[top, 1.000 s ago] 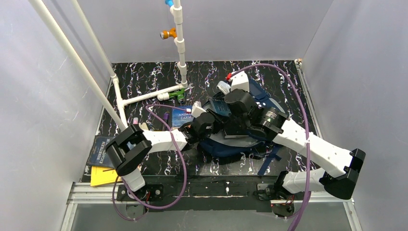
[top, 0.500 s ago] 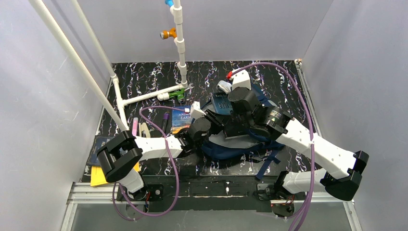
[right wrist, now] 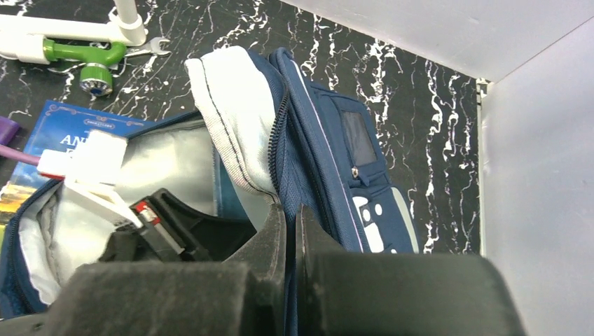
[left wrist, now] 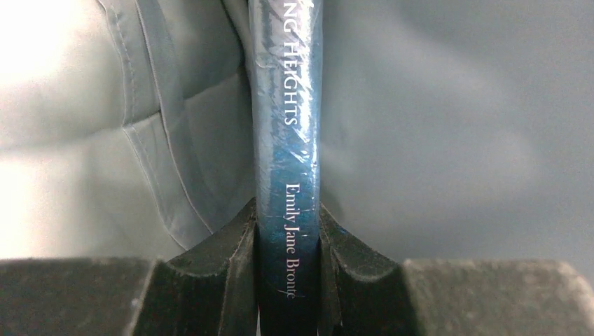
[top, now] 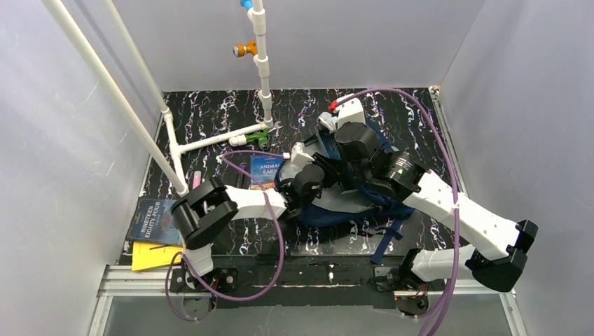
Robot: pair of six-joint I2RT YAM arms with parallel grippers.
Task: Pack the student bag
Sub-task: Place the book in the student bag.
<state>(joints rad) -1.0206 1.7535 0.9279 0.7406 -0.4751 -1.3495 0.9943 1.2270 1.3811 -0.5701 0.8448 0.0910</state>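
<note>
Three books: one dark blue book [left wrist: 287, 140] clamped between the fingers of the left gripper [left wrist: 287, 234], one Animal Farm [top: 263, 169] just to that gripper's left, one Nineteen Eighty-Four [top: 154, 220] well away from it, back by its arm's elbow. One yellow pad [top: 148, 256] beside that last book. One student bag [right wrist: 336, 168], right at the tips of the right gripper [right wrist: 291, 224]. Two grippers. One pink pen [top: 197, 180]. Two valves, orange valve [top: 243, 50] and green valve [top: 261, 137], beyond both grippers. One spanner [right wrist: 155, 47] beside the green one
</note>
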